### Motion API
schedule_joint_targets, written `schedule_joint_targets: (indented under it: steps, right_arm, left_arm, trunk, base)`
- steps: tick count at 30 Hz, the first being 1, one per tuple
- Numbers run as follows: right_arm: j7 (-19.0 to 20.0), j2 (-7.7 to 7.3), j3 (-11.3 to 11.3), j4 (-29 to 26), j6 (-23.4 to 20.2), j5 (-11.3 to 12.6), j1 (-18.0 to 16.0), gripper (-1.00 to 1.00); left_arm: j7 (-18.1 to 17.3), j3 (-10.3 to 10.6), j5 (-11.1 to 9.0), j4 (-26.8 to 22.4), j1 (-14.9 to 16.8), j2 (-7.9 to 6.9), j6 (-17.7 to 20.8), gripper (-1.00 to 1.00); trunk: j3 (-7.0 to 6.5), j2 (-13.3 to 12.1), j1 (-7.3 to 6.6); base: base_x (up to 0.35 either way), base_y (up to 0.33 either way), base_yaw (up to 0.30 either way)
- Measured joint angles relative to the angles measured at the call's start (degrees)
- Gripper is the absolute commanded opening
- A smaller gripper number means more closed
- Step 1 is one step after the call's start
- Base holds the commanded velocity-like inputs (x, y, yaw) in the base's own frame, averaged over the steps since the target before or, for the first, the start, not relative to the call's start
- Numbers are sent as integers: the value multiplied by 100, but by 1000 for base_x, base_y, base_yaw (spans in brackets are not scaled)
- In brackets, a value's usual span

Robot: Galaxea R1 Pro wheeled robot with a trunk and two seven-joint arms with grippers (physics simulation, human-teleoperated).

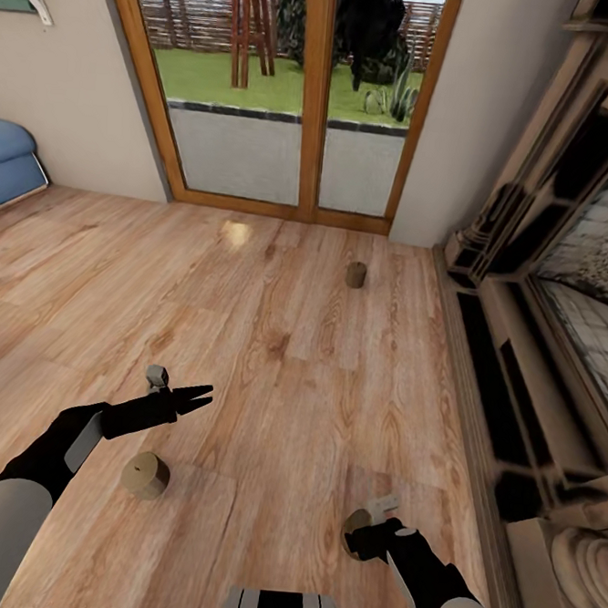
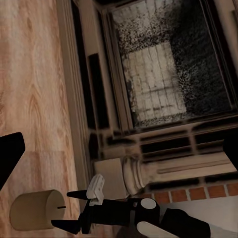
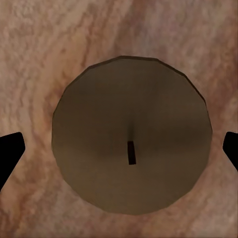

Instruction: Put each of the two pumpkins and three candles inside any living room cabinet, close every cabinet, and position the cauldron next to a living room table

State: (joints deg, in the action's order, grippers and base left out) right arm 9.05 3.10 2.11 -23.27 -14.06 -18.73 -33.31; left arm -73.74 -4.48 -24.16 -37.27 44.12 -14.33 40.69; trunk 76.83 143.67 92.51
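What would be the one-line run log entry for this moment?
right gripper: open, above candle on floor | left gripper: open, empty | two more candles on floor: | fireplace at right

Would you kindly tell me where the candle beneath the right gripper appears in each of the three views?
Head view: the candle sits low, right of centre, partly covered by the right gripper.
Left wrist view: it stands on the floor beside that gripper, in front of the fireplace.
Right wrist view: it is central, seen from above, between the fingers.
Shared landmark: the wooden floor.
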Motion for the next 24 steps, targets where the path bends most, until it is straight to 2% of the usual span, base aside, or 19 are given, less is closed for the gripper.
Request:
schedule_joint_targets:
  steps: [10,15,19,24]
  right_arm:
    - [0,6,0,-19,0,1,0,100]
    - [0,6,0,-19,0,1,1,100]
    - [0,6,0,-20,0,1,0,100]
    - [0,6,0,-20,0,1,0,100]
  left_arm:
    - [-22,-13,-9,0,0,-20,1,100]
    - [-160,-14,-10,0,0,-19,1,100]
    - [-307,-9,-2,7,0,-32,-3,100]
    - [-324,-9,-1,3,0,-30,-8,100]
  trunk:
    - [1,0,0]
    - [1,0,0]
    - [1,0,0]
    - [1,0,0]
  base:
    - [12,0,0]
    - [150,0,0]
    - [21,0,0]
    - [2,0,0]
